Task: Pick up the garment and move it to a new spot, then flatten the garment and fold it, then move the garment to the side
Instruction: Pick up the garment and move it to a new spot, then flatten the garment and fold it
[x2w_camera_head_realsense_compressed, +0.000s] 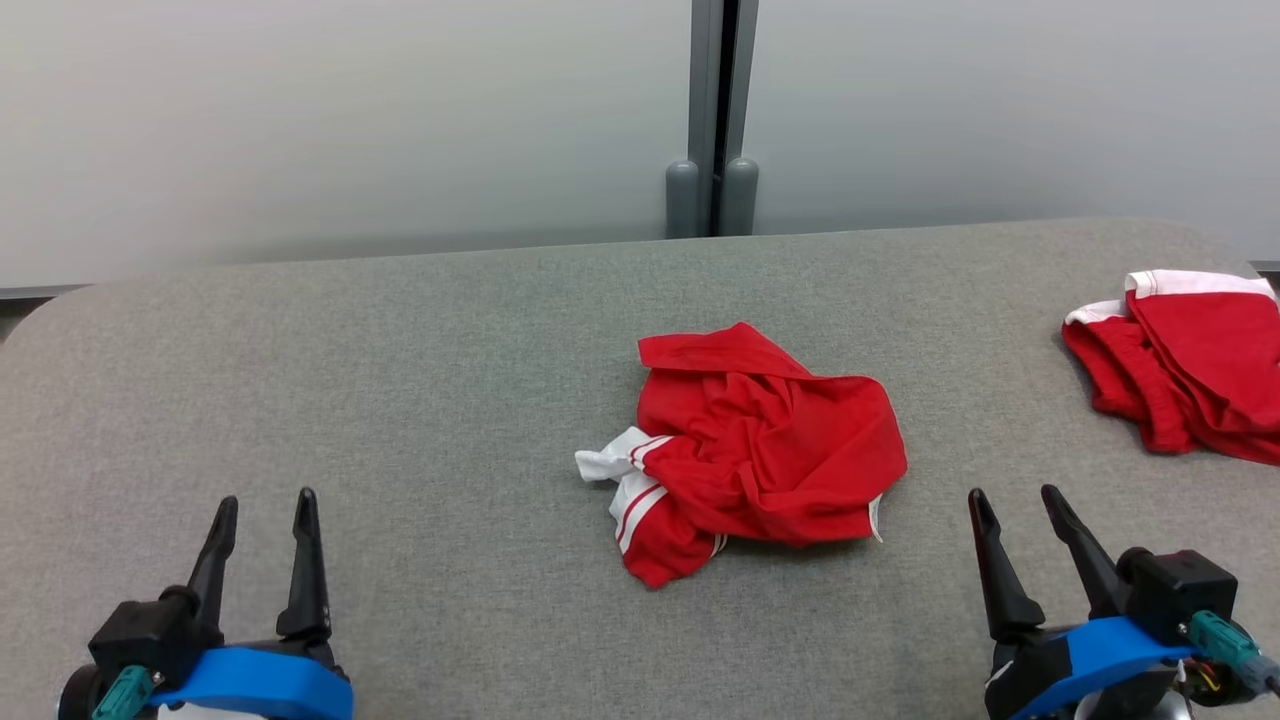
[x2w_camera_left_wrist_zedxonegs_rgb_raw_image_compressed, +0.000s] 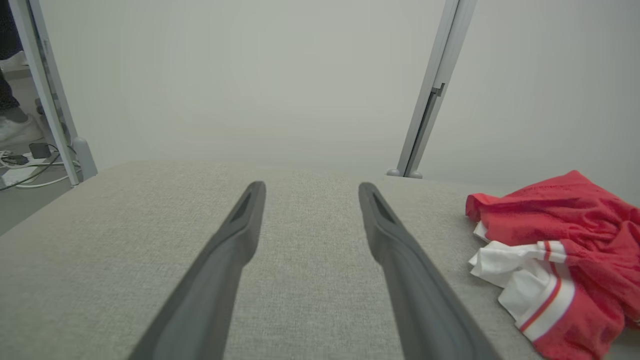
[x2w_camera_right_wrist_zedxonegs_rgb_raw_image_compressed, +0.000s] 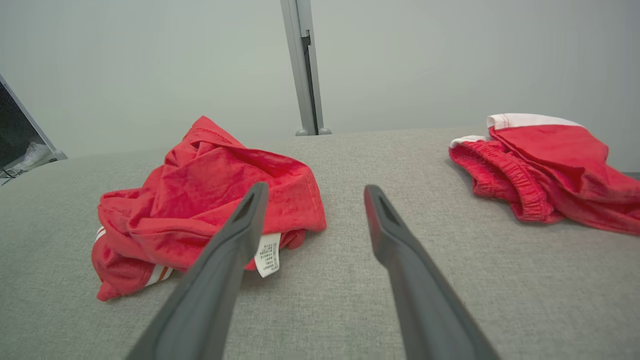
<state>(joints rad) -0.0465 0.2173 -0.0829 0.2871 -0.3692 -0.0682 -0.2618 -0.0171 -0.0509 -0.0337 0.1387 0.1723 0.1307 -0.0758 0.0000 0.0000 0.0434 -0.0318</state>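
A crumpled red garment (x2w_camera_head_realsense_compressed: 760, 450) with white striped trim lies bunched in the middle of the grey padded table (x2w_camera_head_realsense_compressed: 400, 400). It also shows at the right edge of the left wrist view (x2w_camera_left_wrist_zedxonegs_rgb_raw_image_compressed: 560, 250) and left of centre in the right wrist view (x2w_camera_right_wrist_zedxonegs_rgb_raw_image_compressed: 210, 205), a white label hanging from its near hem. My left gripper (x2w_camera_head_realsense_compressed: 265, 505) is held open above the table at the lower left, well short of the garment, nothing between its fingers (x2w_camera_left_wrist_zedxonegs_rgb_raw_image_compressed: 245, 220). My right gripper (x2w_camera_head_realsense_compressed: 1012, 498) stands open at the lower right, just right of the garment, fingers (x2w_camera_right_wrist_zedxonegs_rgb_raw_image_compressed: 385, 220) empty.
A second red garment (x2w_camera_head_realsense_compressed: 1190, 370) with a white band lies at the table's far right edge (x2w_camera_right_wrist_zedxonegs_rgb_raw_image_compressed: 540, 165). A pale wall with a grey vertical post (x2w_camera_head_realsense_compressed: 712, 120) runs behind the table. Cables and a shoe on the floor (x2w_camera_left_wrist_zedxonegs_rgb_raw_image_compressed: 20, 150) show beyond the table's left end.
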